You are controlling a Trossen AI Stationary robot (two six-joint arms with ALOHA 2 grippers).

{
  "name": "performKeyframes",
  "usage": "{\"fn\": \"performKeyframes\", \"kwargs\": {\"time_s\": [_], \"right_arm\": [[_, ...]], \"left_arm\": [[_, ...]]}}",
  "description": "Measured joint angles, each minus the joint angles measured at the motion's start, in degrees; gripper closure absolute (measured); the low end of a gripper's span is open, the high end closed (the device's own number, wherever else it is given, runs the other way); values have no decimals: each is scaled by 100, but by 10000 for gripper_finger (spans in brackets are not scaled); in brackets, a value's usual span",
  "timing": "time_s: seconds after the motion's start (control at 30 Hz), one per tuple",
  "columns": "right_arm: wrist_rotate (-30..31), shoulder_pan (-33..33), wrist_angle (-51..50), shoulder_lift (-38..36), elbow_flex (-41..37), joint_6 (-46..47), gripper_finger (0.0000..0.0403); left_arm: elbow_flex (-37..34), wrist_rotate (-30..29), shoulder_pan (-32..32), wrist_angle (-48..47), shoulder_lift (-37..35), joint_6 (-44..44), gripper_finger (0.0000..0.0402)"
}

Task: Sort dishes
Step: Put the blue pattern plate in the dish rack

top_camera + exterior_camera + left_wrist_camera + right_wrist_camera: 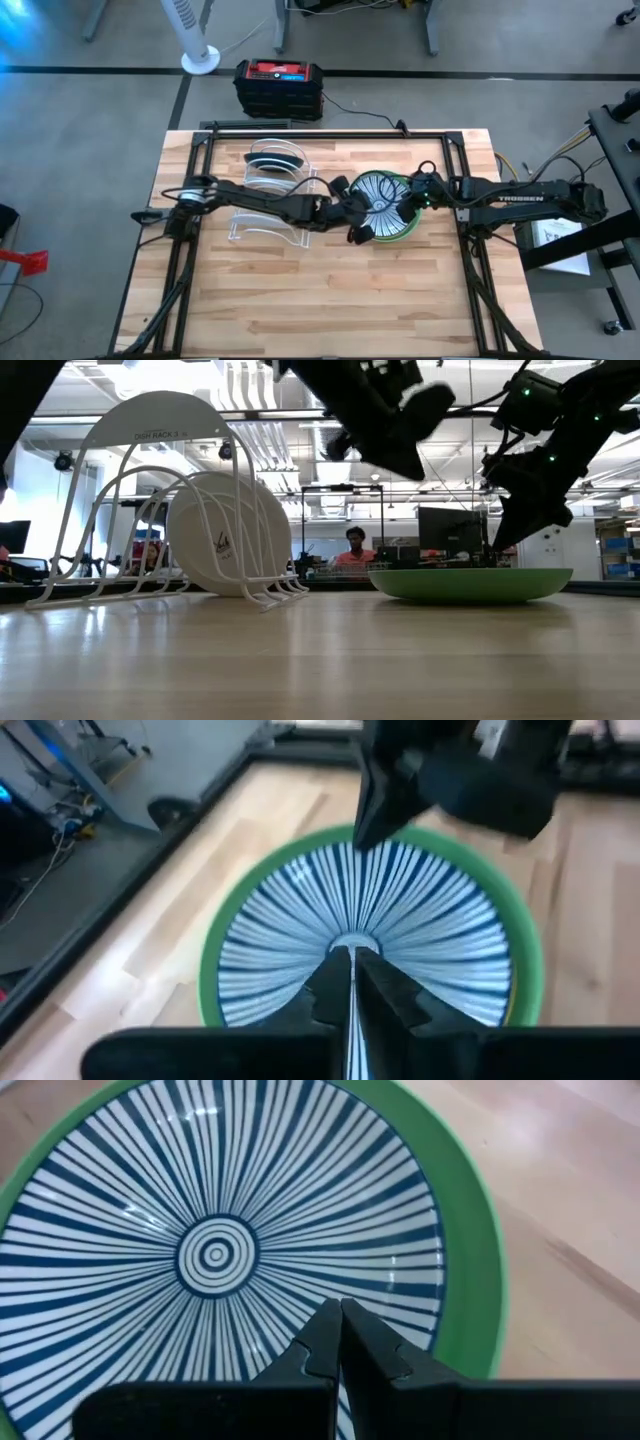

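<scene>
A white plate with blue radial lines (215,1255) lies inside a plain green plate (470,582), which rests flat on the table right of centre. My left gripper (350,960) is shut and hangs above the striped plate's left part, clear of it in the low view. My right gripper (340,1312) is shut too. It slants down from the table's right side, with its tip over the striped plate's inner slope near the right rim. At the left stands a white wire rack (270,195), in which a pale plate (228,535) stands on edge, with a dark one (278,160) behind it. My right gripper's shut fingertips (495,542) come down slantwise from the table's right side, just inside the green plate's rim (475,1250) and over the striped plate. The tip's end shows just above the green rim in the low view, clear of the plate.
A black and red box (280,85) and a white fan base (200,60) stand on the floor beyond the far edge. A person (353,550) sits far off in the room. Bare wood (330,300) stretches along the near side.
</scene>
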Motion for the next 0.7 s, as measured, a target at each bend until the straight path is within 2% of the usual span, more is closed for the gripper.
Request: {"fn": "performKeyframes", "kwargs": {"time_s": [0.47,0.7], "right_arm": [[380,-267,-60,2,-50,428,401],[400,-484,-514,73,-59,607,345]], "left_arm": [[-2,595,129,-16,677,-266,401],[-4,692,202,11,850,-279,401]]}}
